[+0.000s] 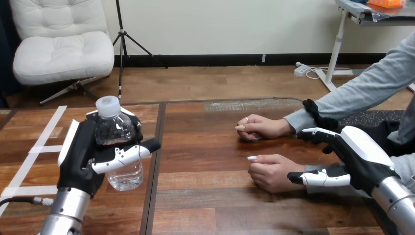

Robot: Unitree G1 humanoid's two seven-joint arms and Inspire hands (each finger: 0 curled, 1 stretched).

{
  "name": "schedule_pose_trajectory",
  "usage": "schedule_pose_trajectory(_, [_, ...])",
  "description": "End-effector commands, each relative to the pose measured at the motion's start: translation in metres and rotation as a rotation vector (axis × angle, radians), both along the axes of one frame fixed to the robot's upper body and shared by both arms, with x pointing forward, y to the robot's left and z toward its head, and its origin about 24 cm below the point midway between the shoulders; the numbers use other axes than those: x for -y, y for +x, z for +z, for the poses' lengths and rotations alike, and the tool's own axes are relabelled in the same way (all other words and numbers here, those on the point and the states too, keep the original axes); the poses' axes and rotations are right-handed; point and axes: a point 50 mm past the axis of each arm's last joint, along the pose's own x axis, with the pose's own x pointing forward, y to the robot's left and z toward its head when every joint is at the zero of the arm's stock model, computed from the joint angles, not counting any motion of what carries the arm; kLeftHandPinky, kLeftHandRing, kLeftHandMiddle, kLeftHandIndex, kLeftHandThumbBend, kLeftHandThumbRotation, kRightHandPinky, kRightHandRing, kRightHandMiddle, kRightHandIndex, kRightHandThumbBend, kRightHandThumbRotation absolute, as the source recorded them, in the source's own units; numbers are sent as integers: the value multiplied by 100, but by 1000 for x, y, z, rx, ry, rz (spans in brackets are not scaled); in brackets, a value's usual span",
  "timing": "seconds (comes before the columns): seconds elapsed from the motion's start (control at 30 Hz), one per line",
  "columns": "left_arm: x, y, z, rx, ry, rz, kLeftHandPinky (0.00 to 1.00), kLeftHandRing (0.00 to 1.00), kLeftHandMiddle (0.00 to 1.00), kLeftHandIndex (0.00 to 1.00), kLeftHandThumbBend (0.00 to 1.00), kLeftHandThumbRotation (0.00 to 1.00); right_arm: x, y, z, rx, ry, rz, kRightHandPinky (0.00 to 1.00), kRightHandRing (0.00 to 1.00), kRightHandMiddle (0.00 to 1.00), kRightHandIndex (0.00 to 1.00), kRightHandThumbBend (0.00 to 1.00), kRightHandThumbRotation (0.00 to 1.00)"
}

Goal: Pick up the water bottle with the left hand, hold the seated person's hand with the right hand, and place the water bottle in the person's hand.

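Fingers (138, 131) and thumb of the left hand (80, 156) wrap the water bottle (120, 134) at the frame's left, upright, long axis vertical, cap up. At lower right, the right hand (359, 156) is spread open, its thumb beside the wrist of the person's nearer hand (271, 171), gripping nothing.

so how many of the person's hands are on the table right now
2. One person's hand rests on the table farther back; the nearer person's hand lies in front of it, beside the robot's right hand. Both show fully.
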Motion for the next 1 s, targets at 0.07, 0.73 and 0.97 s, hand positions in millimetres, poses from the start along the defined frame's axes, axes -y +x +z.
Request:
schedule_pose_trajectory(0.07, [0,10,26,112,13,-11,23,28,33,36,74,0,1,23,32,99,-28,34,71,81,82,80,100,60])
schedule_pose_trajectory(0.73, [2,6,30,143,16,-32,23,28,33,36,72,0,3,26,32,74,-83,60,73,83,84,81,100,60])
schedule_pose_trajectory(0.97, [2,4,31,144,6,-33,23,28,33,36,71,0,4,27,34,75,-108,68,74,85,85,82,100,57])
